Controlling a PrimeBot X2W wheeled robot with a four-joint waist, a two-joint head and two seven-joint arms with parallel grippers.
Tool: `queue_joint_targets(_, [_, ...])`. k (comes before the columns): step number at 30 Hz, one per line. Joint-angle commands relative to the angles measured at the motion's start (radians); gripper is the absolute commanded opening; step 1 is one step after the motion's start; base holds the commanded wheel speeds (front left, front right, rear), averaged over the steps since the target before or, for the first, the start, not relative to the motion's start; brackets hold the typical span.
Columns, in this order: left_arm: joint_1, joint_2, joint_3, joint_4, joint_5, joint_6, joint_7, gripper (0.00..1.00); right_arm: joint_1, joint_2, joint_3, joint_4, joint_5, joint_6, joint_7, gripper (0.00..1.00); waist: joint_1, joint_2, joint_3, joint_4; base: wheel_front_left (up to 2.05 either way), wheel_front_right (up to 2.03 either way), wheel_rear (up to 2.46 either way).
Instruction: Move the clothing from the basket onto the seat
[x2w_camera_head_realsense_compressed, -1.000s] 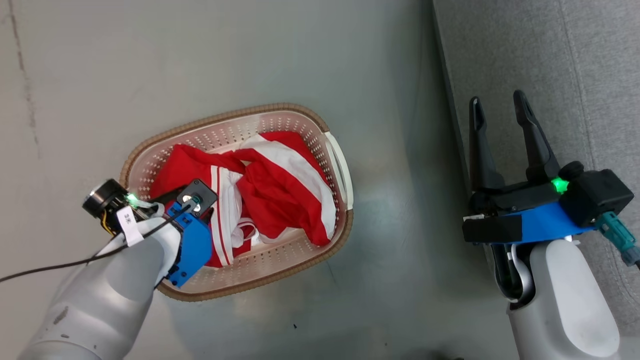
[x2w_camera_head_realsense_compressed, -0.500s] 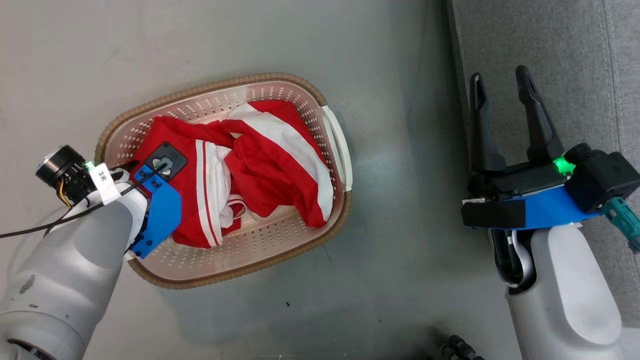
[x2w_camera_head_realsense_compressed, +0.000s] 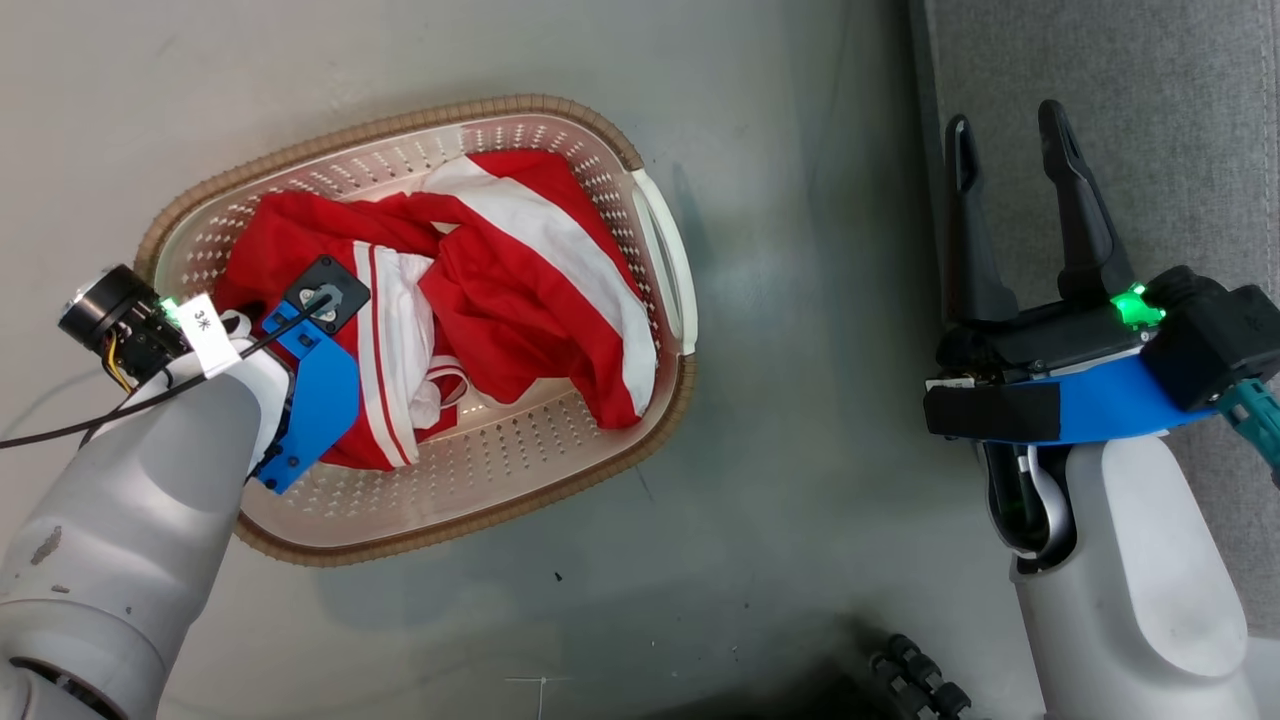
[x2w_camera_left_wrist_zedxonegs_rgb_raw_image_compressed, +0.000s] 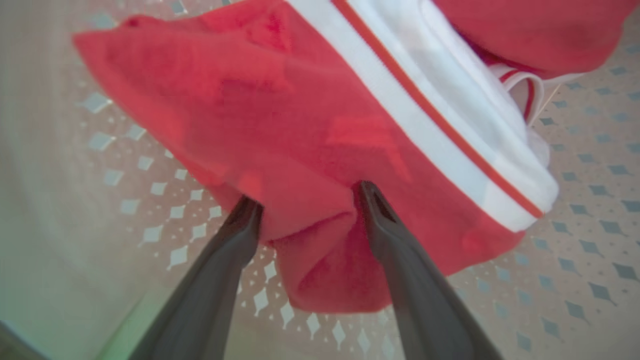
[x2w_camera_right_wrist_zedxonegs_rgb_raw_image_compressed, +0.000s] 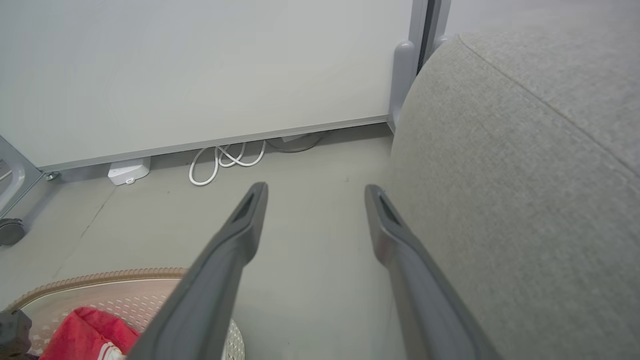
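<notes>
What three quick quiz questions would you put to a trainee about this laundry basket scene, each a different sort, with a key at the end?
1. True or false: the red soft clothing with white stripes lies on the large grey fabric seat, not in the cream perforated plastic basket.
2. Pick one: the left gripper has its fingers A) open either side of a red fold of clothing, B) round the basket's rim, C) pressed shut together.
3. Short answer: which gripper hangs open beside the seat, holding nothing?
Key: 1 false, it lies in the basket. 2 A. 3 the right gripper.
</notes>
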Motion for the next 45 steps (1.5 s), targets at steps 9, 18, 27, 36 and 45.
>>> queue_joint_targets(9, [-0.037,-0.006,-0.027,0.005,0.003,0.004,0.036,0.00,-0.020,-0.002,-0.002,-0.014,0.011,0.000,0.000,1.00,0.0000,0.0000,0.038,-0.003,0.00,0.00,0.00])
queue_joint_targets(18, [-0.030,-0.008,-0.041,0.006,-0.008,0.002,0.041,0.00,-0.019,-0.002,-0.002,-0.005,0.010,0.000,0.000,1.00,0.0000,0.0000,0.038,-0.005,0.00,0.00,0.00])
queue_joint_targets(27, [-0.002,-0.018,-0.053,0.006,-0.028,0.000,0.007,0.00,-0.013,-0.002,-0.004,0.009,-0.001,0.000,0.000,1.00,0.0000,0.0000,0.005,0.000,0.00,0.00,0.00])
queue_joint_targets(36, [0.056,-0.099,-0.064,-0.022,-0.087,-0.001,-0.057,0.00,0.017,-0.003,-0.015,0.029,-0.034,0.000,0.000,1.00,0.0000,0.0000,-0.076,0.042,0.00,0.00,0.00])
queue_joint_targets(45, [0.131,-0.137,-0.124,-0.116,-0.205,0.000,-0.134,0.00,0.057,-0.003,-0.027,0.058,-0.071,0.000,0.000,1.00,0.0000,0.0000,-0.201,0.090,0.00,0.00,0.00])
